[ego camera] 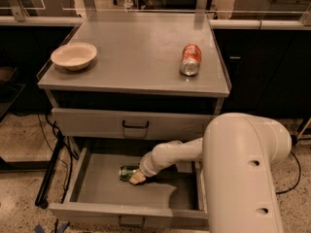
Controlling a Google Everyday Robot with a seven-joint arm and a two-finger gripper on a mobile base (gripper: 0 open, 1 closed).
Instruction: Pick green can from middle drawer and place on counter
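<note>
The green can [126, 172] lies on its side on the grey floor of the middle drawer [97, 191], toward the back and roughly at mid-width. The gripper [137, 178] is down inside the drawer at the can's right end, touching it or very nearly so. Whether it is spread, pressed together or pinching the can cannot be told from where I stand, since its pale tip covers the point of contact. The drawer stands pulled well out, its front rail nearest me. The white arm [170, 154] reaches in from the right, and its bulky upper housing fills the lower right of the scene and hides the drawer's right side. Above, the upper drawer front [97, 122] is shut, its dark bar handle [135, 125] centred. On the counter [136, 42] an orange-red can [190, 59] lies on its side near the right edge. A shallow cream bowl [74, 56] sits upright near the left edge, well apart from that can. Dark cables [53, 144] hang beside the cabinet's left flank.
</note>
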